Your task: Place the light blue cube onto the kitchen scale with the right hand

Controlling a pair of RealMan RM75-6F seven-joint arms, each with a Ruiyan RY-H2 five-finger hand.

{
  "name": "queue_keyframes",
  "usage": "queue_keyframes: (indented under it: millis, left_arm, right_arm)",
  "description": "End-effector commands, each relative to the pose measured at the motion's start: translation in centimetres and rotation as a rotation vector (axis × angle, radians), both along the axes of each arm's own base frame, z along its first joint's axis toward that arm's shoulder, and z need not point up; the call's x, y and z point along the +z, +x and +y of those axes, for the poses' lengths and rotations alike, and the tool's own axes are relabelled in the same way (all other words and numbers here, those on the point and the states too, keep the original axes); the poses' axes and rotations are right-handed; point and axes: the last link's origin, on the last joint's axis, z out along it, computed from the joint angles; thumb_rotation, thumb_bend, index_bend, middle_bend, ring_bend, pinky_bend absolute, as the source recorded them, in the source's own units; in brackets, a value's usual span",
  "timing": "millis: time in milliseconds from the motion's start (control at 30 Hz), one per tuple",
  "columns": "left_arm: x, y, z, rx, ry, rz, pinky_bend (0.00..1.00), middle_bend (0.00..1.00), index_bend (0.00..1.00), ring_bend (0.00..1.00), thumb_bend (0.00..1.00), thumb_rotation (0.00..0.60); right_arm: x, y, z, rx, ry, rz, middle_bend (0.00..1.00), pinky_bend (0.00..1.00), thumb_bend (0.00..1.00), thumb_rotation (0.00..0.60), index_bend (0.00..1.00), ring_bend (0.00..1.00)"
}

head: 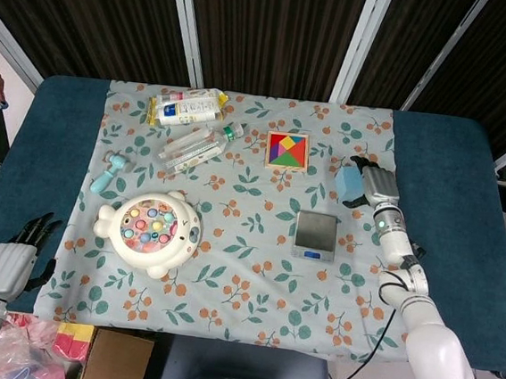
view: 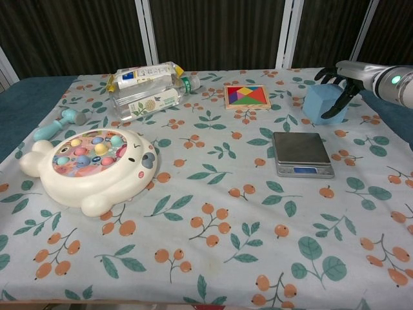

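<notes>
The light blue cube rests on the floral cloth, behind and to the right of the kitchen scale. My right hand lies over the cube's top and right side. Its fingers reach across the top and a thumb hangs down the near right face. The scale's steel platform is bare. Over the table's near left corner, my left hand hangs with fingers stretched apart and nothing in it; the chest view does not show it.
A white fishing toy sits front left. A tangram puzzle lies left of the cube. Clear bottles, a snack pack and a teal toy hammer lie at the back left.
</notes>
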Motion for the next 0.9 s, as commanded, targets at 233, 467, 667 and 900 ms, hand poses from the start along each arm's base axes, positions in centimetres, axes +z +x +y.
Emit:
queue_keyframes:
  millis: [233, 467, 667, 900]
  left_arm:
    - [0.0, -0.4, 0.2, 0.018, -0.001, -0.008, 0.39, 0.03, 0.13, 0.08, 0.47, 0.600]
    - [0.0, -0.5, 0.2, 0.021, -0.002, -0.013, 0.39, 0.03, 0.13, 0.08, 0.47, 0.600]
    - [-0.1, -0.4, 0.1, 0.020, -0.003, -0.014, 0.39, 0.03, 0.13, 0.08, 0.47, 0.600]
    - [-0.1, 0.1, -0.1, 0.006, -0.009, -0.024, 0.39, 0.03, 0.13, 0.08, 0.47, 0.600]
  right_arm:
    - [-0.4, 0.0, 0.2, 0.006, -0.037, 0.006, 0.53, 0.66, 0.14, 0.600, 0.64, 0.54]
    - [0.0, -0.4, 0.4, 0.011, -0.073, 0.015, 0.68, 0.77, 0.27, 0.600, 0.83, 0.68]
    - [0.6, -0.5, 0.4, 0.021, -0.095, -0.001, 0.71, 0.78, 0.35, 0.600, 0.86, 0.70]
    - [3.6, 0.0, 1.2, 0.163, -0.213, -0.061, 0.72, 0.78, 0.39, 0.600, 0.86, 0.70]
